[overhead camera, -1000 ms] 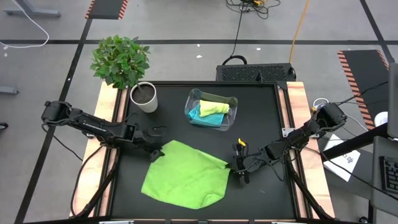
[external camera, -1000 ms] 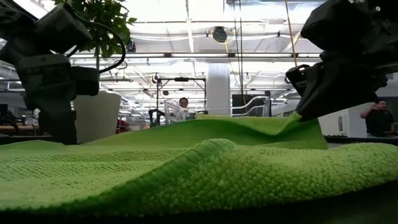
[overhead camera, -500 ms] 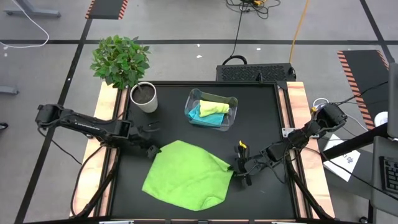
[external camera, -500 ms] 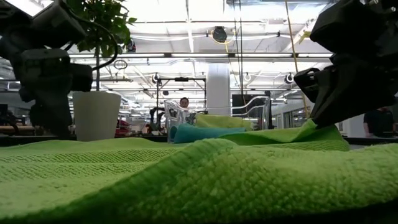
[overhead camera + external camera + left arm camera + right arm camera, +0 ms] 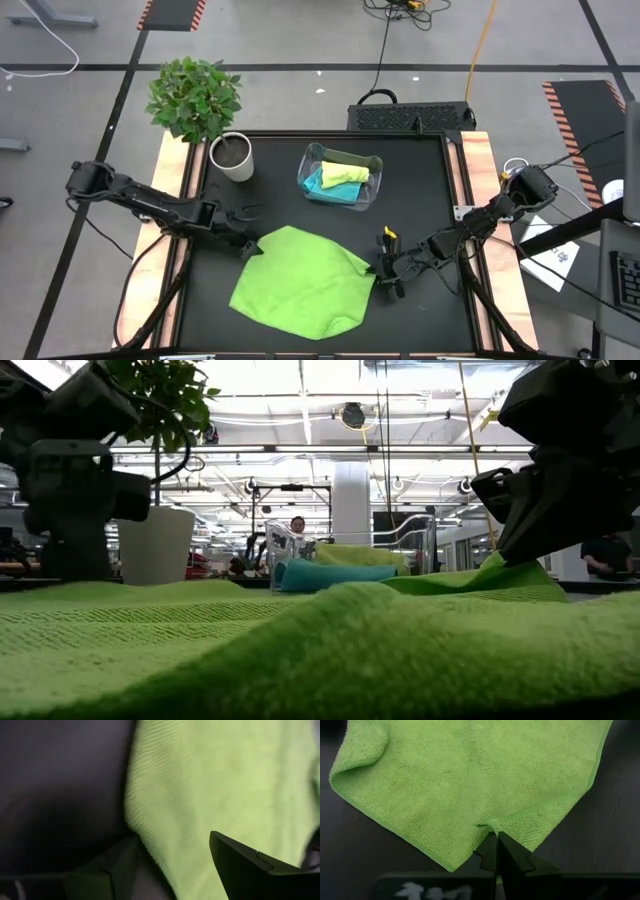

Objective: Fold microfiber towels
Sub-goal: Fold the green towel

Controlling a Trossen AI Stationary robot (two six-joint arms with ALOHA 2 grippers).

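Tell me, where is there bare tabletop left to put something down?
Bare black table lies right of the clear bin, and in front of the potted plant. The near middle is crowded: the green towel, with the left hand and right hand at its corners.

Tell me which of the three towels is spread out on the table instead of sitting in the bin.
The bright green towel. It lies open on the black table, while the pale yellow-green towel and the turquoise towel sit bunched in the clear bin.
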